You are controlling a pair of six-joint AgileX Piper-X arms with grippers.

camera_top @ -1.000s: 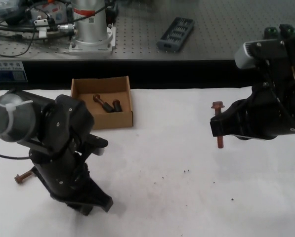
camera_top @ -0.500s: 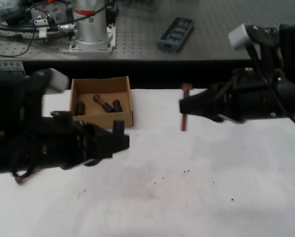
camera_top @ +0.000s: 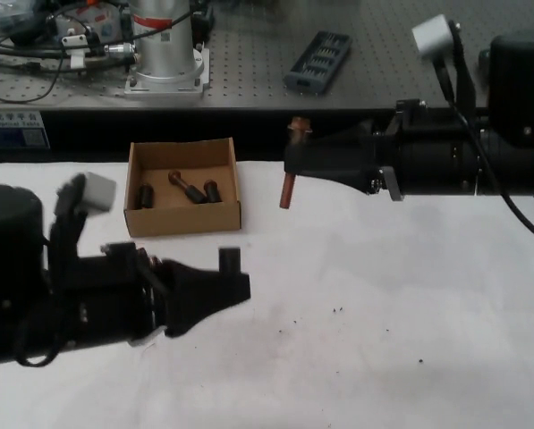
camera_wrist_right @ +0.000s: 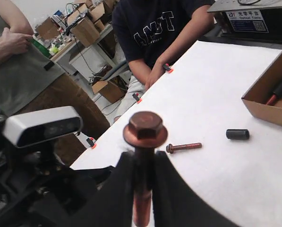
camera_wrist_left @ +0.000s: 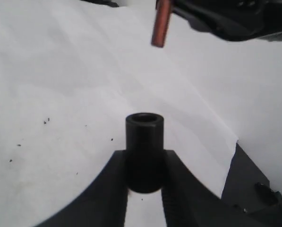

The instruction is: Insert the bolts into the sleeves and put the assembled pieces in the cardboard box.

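Left hand (camera_wrist_left: 145, 163) grips a sleeve (camera_wrist_left: 145, 139), right hand (camera_wrist_right: 143, 165) clamps a bolt (camera_wrist_right: 145, 131) (head up); aligning axes first looks essential.

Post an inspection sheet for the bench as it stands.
Surface: white cloth, a few dark specks.
Job's things: cardboard box holds several pieces; spare bolt and spare sleeve lie loose on the cloth.
Clutter: slotted dark tray behind the cloth.
Grippers: left pincer shut on a sleeve, right pincer shut on a bolt, held apart.
Cables: black cables at the rear left.
Surroundings: perforated rear table, metal post.
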